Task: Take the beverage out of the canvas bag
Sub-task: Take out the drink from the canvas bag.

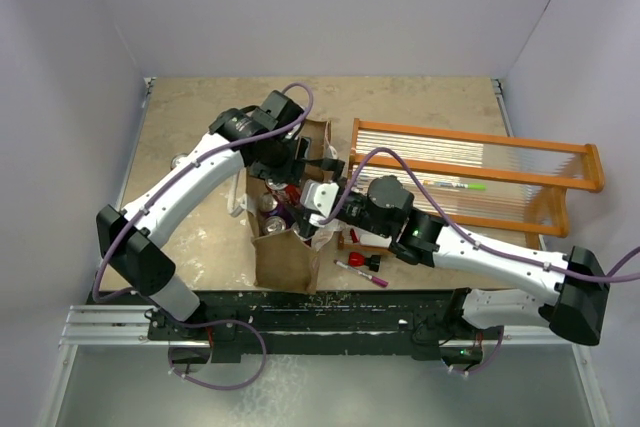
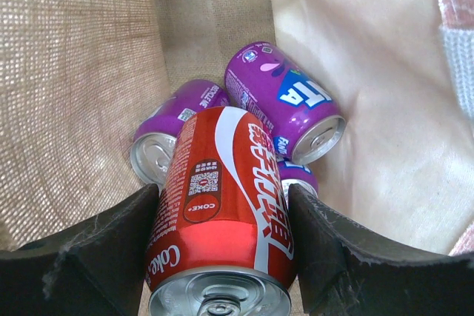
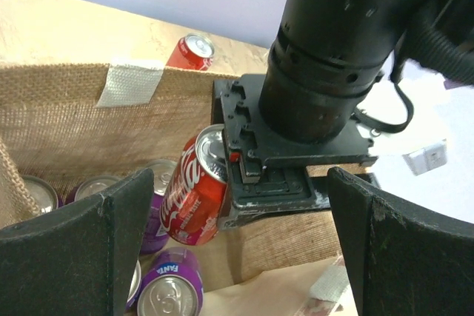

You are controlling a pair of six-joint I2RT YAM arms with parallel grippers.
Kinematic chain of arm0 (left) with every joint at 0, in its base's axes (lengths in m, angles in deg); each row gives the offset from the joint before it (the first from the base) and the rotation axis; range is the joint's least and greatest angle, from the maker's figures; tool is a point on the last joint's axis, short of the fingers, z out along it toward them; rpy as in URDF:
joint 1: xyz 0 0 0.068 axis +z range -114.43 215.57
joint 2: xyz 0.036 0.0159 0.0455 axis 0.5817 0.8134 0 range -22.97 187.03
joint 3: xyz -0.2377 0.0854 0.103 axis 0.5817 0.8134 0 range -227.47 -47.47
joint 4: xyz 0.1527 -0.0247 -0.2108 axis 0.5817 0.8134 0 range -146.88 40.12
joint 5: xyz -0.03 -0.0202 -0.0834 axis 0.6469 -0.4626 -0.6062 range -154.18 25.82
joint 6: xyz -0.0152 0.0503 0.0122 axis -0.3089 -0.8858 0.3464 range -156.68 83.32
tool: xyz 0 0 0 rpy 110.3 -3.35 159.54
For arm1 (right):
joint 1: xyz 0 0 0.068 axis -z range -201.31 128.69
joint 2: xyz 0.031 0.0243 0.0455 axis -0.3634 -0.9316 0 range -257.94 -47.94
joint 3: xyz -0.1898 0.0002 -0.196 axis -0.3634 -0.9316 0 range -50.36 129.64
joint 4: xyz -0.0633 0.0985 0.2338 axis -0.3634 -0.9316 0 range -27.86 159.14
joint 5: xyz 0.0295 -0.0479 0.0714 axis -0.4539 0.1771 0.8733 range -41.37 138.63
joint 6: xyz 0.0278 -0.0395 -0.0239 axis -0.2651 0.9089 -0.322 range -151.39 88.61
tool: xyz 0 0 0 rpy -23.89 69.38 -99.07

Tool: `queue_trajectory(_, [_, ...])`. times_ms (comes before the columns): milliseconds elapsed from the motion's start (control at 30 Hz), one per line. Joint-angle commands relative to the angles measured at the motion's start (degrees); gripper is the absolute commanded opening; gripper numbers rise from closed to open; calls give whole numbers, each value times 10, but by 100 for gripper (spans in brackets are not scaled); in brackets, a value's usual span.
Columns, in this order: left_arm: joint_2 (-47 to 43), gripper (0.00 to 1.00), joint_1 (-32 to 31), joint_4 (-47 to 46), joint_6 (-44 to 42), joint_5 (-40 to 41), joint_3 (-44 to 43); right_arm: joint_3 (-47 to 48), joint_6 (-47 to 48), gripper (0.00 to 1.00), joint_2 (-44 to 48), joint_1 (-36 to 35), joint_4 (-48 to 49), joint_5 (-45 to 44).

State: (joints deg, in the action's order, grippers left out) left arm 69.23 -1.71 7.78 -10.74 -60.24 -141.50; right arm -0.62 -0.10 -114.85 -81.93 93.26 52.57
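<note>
Coke can pinched in left hand, angled down into canvas bag, right hand spread wide alongside

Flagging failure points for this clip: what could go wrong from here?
The Coke can sits tilted in the left pincer; it could slip and drop onto the purple cans. The open right pincer straddles the left wrist, so lifting may knock the arms together or tip the canvas bag.

Cola can inside canvas bag (rack right of it).
</note>
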Motion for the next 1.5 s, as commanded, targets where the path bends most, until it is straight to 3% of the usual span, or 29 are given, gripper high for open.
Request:
queue_trajectory(0, [-44, 0, 0, 3, 4, -7, -10, -12, 1, 100, -16, 5, 52, 6])
queue_trajectory(400, [-53, 0, 0, 41, -1, -17, -50, -41, -46, 100, -54, 14, 115, 17])
queue_trajectory(667, [-53, 0, 0, 39, -7, -14, -40, -45, -35, 100, 21, 15, 107, 37])
queue_trajectory(833, [-48, 0, 0, 39, -13, -10, -46, -66, -50, 100, 51, 15, 106, 5])
queue_trajectory(1467, [-73, 0, 0, 56, -8, -74, -84, -110, -98, 100, -45, 25, 212, -6])
